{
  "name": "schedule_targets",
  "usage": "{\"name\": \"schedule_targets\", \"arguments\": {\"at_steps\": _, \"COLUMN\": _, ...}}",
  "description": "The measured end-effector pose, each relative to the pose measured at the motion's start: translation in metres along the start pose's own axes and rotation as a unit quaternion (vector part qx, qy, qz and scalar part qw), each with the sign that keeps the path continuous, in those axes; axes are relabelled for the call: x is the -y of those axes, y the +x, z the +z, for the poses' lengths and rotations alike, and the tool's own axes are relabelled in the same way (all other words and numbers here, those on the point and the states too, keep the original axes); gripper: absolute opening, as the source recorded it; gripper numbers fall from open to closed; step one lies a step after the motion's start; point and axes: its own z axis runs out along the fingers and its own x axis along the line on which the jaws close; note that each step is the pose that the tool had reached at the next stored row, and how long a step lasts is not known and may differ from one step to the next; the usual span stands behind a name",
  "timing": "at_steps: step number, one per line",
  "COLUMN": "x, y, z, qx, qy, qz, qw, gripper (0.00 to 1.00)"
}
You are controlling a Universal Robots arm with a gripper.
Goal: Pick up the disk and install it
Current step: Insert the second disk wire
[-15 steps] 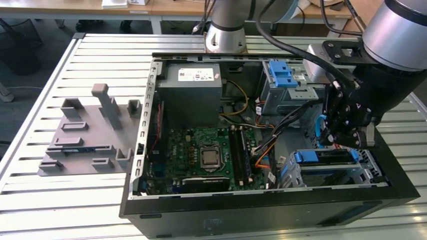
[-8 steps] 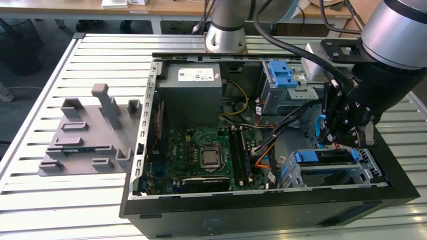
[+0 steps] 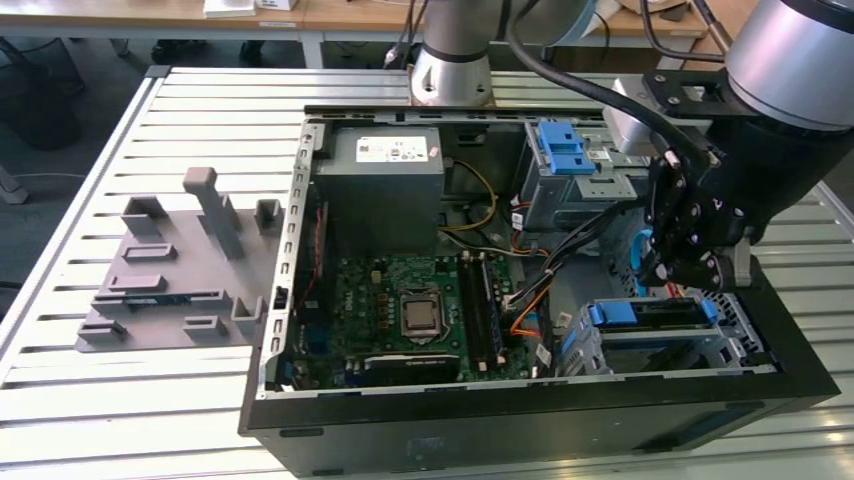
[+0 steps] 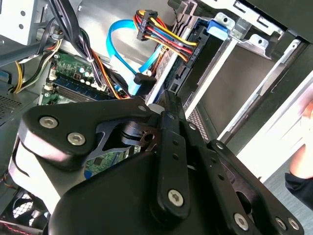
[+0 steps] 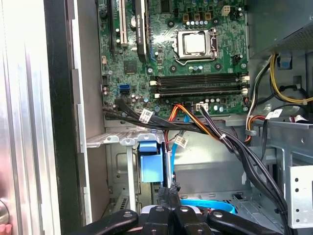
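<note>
Grey slatted table (image 3: 80, 390), open computer case (image 3: 534, 415)

Open computer case (image 3: 287, 300), grey fixture block (image 3: 174, 270)

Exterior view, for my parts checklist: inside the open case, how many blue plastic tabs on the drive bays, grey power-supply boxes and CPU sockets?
Blue plastic tabs: 2
Grey power-supply box: 1
CPU socket: 1
Total: 4

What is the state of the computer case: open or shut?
Open. In the exterior view no panel covers the upward side of the computer case, so the motherboard and grey power-supply box inside are exposed.
</note>
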Motion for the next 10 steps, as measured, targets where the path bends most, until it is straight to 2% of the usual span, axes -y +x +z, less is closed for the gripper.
{"name": "schedule_targets", "arguments": {"at_steps": 10, "x": -0.0044, "y": 0.0003, "z": -0.0017, "qx": 0.0001, "qy": 0.0016, "qz": 0.000, "qw": 1.0000, "gripper": 0.11}}
